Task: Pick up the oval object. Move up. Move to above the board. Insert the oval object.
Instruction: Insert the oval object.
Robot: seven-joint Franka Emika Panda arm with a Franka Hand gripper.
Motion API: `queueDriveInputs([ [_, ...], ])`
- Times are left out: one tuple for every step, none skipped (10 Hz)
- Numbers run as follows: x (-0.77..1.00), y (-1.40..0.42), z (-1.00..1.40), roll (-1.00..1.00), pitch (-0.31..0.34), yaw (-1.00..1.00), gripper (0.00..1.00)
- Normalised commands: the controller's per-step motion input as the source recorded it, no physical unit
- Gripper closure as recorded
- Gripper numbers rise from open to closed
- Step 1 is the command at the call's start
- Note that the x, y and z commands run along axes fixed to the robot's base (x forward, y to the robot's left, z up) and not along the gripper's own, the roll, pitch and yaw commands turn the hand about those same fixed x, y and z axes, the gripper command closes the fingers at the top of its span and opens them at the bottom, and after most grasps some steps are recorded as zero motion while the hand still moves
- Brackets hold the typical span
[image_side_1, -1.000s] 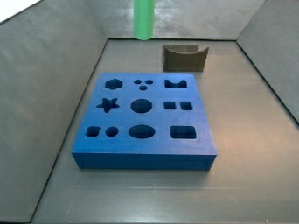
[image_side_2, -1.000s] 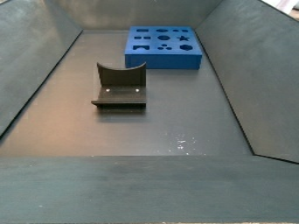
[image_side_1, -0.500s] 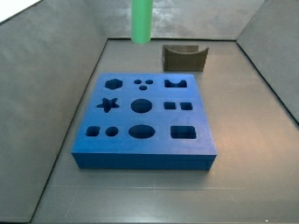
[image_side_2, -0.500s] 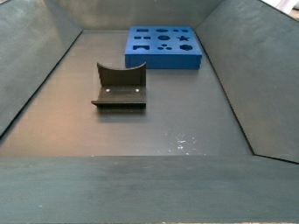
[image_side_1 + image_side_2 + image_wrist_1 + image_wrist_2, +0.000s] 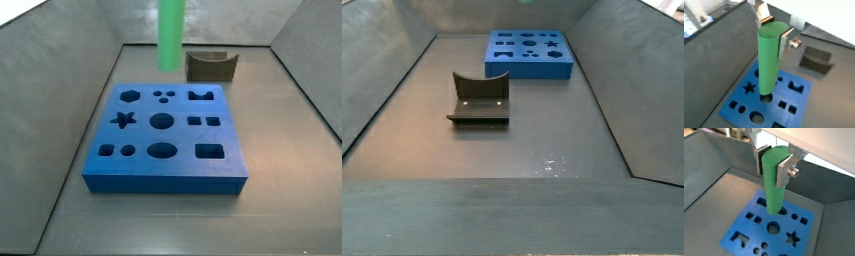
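Oval object [image 5: 769, 57], a bright green peg, hangs upright in the air above the blue board [image 5: 737, 97], clamped near its top between the silver fingers [image 5: 786, 169] of the gripper [image 5: 773, 162]. In both wrist views its lower end points at the holes near the board's middle. The step in hand looks like moving to above the board; next, the peg's end must line up with the oval hole before going straight down. An olive-brown block [image 5: 211, 66] sits behind the board.

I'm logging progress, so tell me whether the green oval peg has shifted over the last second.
Yes. In a side view the oval object, held in the gripper, has moved right toward the fixture and reaches lower, nearer the board.
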Motion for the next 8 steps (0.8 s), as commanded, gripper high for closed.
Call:
queueDriveInputs([
  [0.17,-0.19,-0.17,0.00,-0.054,-0.82,1.00],
  [0.04,-0.16,-0.12,0.00,-0.036,-0.95,1.00],
  [0.02,-0.08,-0.11,0.00,-0.031,-1.00,1.00],
  [0.01,-0.05,-0.10,0.00,-0.026,-1.00,1.00],
  [0.02,-0.05,-0.10,0.00,-0.029,-1.00,1.00],
  [0.02,-0.05,-0.11,0.00,-0.034,-1.00,1.00],
  [0.04,-0.05,-0.10,0.00,-0.059,-0.99,1.00],
  [0.03,-0.05,-0.09,0.00,-0.044,-1.00,1.00],
])
